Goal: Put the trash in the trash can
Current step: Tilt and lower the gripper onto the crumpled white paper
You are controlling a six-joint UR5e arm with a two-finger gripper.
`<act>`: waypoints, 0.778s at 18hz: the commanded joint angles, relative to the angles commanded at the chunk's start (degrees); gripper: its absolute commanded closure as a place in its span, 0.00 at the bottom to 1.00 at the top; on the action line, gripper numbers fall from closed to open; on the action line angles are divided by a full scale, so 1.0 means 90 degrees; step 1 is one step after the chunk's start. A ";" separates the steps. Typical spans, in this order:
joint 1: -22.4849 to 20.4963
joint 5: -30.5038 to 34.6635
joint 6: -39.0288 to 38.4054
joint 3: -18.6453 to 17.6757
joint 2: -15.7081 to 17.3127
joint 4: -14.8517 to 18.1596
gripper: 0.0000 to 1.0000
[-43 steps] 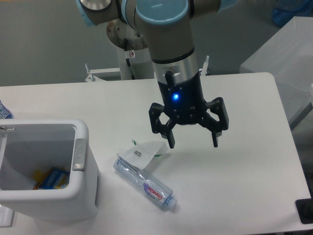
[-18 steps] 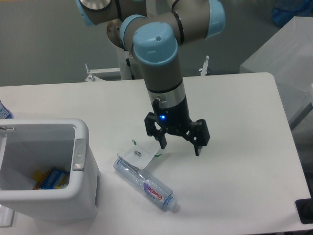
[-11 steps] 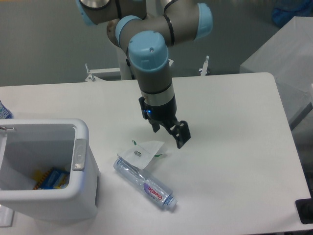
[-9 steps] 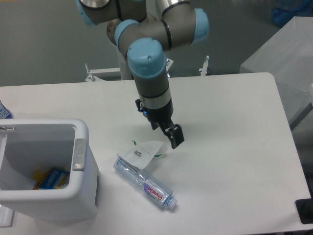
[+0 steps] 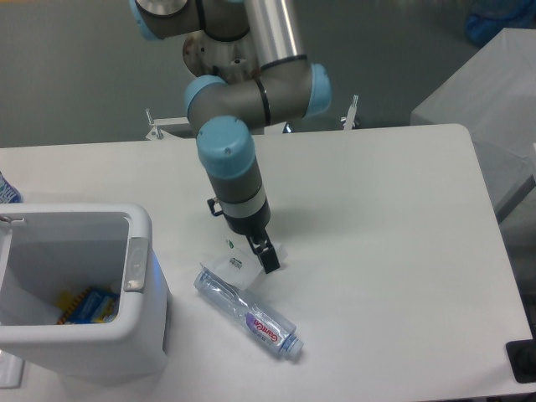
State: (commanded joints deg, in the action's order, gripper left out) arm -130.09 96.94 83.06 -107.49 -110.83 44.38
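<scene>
Over the wrapper (image 5: 243, 266) — beside the bottle (image 5: 249, 313) — jaws reach down; they are open.

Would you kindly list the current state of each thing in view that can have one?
end effector: down at the wrapper's right edge; open.
wrapper: crumpled, lying flat on the table, not lifted.
bottle: crushed, on its side on the table, cap end toward the lower right, untouched.
trash can: upright, open at the top, with something blue and yellow already inside.
</scene>
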 joint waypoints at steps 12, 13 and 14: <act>0.0157 0.0215 -0.0137 0.0009 -0.0273 -0.0059 0.07; 0.0167 0.0215 -0.0166 0.0010 -0.0264 -0.0049 0.23; 0.0157 0.0205 -0.0224 0.0010 -0.0264 -0.0049 0.39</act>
State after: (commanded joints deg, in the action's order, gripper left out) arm -128.67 98.79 81.04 -107.40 -113.20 43.95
